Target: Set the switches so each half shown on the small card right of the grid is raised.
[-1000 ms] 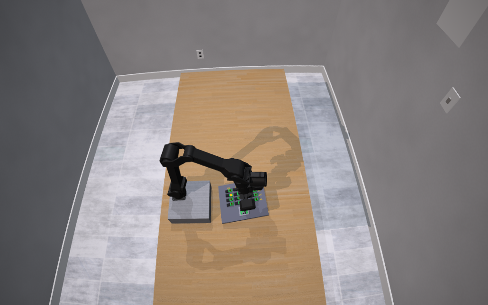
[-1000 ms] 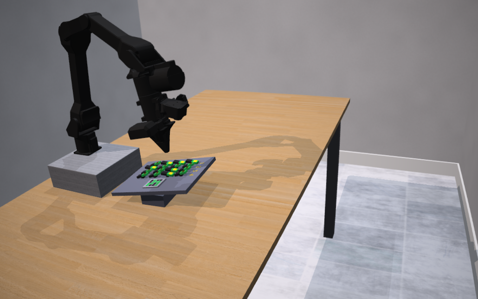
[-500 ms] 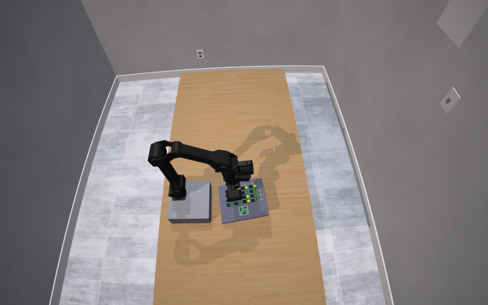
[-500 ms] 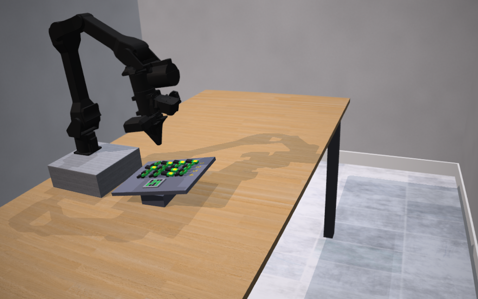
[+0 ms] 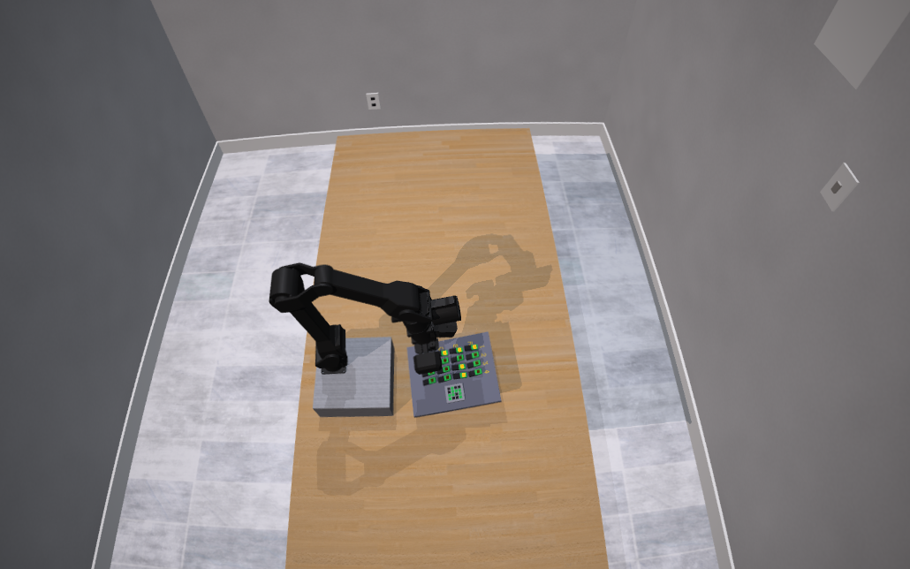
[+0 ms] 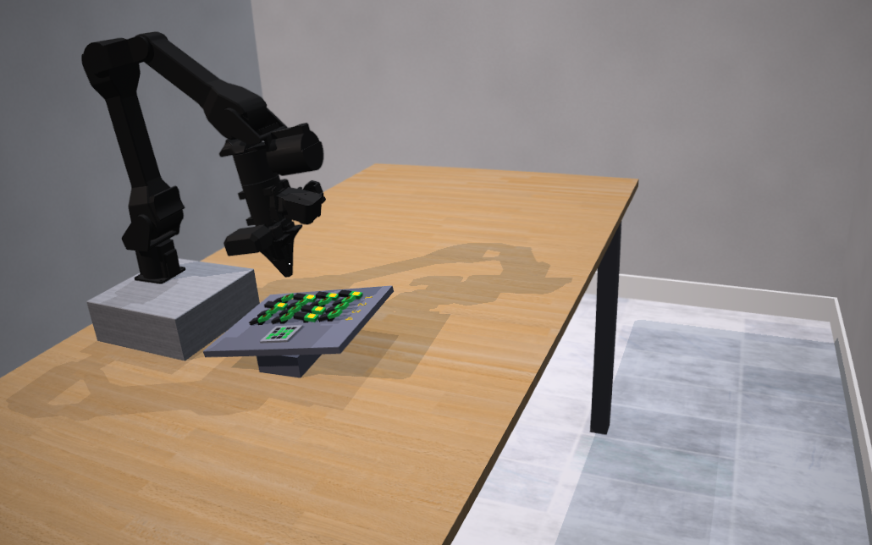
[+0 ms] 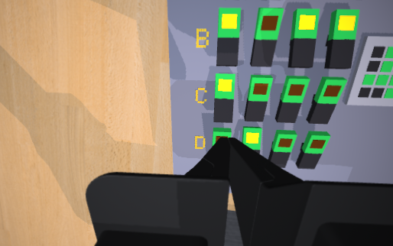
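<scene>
The grey switch panel (image 5: 454, 372) stands tilted on a small foot on the wooden table; it also shows in the exterior view (image 6: 302, 321). The wrist view shows rows B, C and D. In row B (image 7: 287, 36) three lamps are lit and the second is dark. In row C only the first lamp (image 7: 225, 85) is lit. In row D only the second lamp (image 7: 252, 137) is lit. The small card (image 7: 376, 72) lies right of the grid. My gripper (image 7: 226, 144) is shut and empty. Its tips (image 6: 287, 266) are over the first switch of row D (image 7: 221, 134), hiding part of it, a little above the panel.
The arm stands on a grey block (image 5: 353, 375) next to the panel. The table's right edge (image 6: 546, 360) drops to the tiled floor.
</scene>
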### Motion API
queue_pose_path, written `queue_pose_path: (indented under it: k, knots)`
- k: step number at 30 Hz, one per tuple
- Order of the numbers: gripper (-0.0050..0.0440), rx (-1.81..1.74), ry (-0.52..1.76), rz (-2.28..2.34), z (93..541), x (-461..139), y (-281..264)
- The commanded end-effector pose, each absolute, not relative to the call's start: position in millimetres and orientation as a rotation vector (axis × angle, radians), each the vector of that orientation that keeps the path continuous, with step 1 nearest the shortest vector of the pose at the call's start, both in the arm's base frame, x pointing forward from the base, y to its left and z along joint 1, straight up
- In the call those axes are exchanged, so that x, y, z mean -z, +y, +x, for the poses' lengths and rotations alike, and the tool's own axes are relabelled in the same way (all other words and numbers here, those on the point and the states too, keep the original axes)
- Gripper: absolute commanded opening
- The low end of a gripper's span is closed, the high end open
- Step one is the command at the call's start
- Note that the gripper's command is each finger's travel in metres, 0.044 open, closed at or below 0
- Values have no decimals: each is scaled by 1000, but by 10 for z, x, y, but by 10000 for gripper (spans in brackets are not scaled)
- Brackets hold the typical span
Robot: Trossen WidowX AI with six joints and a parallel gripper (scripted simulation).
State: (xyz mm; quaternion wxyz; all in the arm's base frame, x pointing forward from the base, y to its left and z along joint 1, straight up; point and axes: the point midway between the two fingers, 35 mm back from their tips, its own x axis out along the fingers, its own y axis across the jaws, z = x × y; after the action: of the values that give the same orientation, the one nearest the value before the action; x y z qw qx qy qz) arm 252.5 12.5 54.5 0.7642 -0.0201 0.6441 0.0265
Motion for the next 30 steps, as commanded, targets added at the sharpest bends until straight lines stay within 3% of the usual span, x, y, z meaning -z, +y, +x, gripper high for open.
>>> queue_pose_path:
  k: [1, 30]
  knots:
    - [-50, -50, 1379, -42, 2567, -485, 129]
    - [-50, -51, 1363, -41, 2647, -289, 133]
